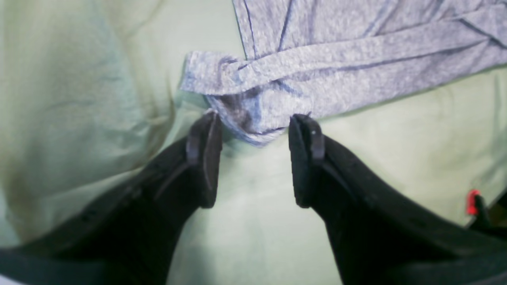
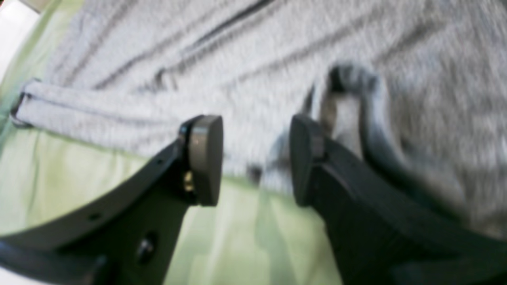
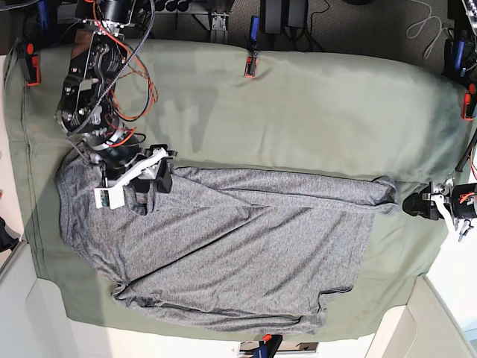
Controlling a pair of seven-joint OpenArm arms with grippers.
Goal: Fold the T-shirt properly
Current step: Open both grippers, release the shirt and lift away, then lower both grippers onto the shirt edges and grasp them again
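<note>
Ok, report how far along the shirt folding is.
Early. Done: one long edge of the T-shirt looks turned over into a band. In hand: left gripper and right gripper, both open, sit at opposite ends of that band. Left: sleeves, body folds, on the green cloth.

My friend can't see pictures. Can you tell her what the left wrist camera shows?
A black end effector stands open, its two fingers on either side of a bunched corner of the grey T-shirt. The shirt lies crumpled on a pale green cloth sheet.

T-shirt (image 3: 223, 246) lies spread on the cloth sheet (image 3: 313, 112), right gripper (image 3: 153, 181) over its left end, left gripper (image 3: 408, 203) at its right tip.
</note>
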